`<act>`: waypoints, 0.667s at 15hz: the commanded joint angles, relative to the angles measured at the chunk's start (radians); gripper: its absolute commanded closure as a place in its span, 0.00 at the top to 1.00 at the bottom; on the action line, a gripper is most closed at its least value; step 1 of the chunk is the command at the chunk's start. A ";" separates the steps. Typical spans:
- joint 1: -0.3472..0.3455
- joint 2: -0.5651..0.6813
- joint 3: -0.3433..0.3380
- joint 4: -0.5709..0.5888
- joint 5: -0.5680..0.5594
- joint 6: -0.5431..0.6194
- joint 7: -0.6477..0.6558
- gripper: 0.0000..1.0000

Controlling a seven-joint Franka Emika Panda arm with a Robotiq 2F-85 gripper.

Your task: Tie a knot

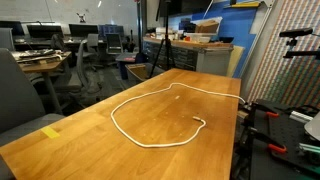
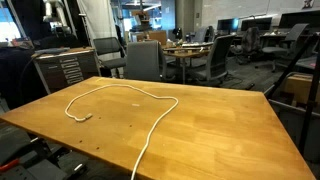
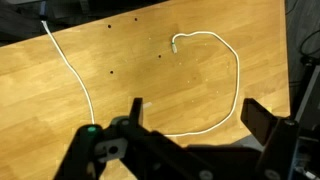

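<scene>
Pincer (image 3: 197, 120) spread wide, empty, apparently hovering above the white rope (image 3: 239, 80) looped on the table (image 3: 150, 90).

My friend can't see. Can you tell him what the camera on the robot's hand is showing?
A white rope lies in a loose curve on a wooden table, with no knot showing. The robot's gripper hangs above it, jaws open and holding nothing.
</scene>
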 commanded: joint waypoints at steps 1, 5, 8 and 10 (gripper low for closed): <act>-0.034 0.003 0.028 0.005 0.010 -0.004 -0.010 1.00; -0.034 -0.001 0.027 0.013 0.010 -0.004 -0.010 1.00; -0.034 -0.001 0.027 0.013 0.010 -0.004 -0.010 1.00; -0.037 -0.034 0.047 -0.006 -0.027 0.066 -0.017 1.00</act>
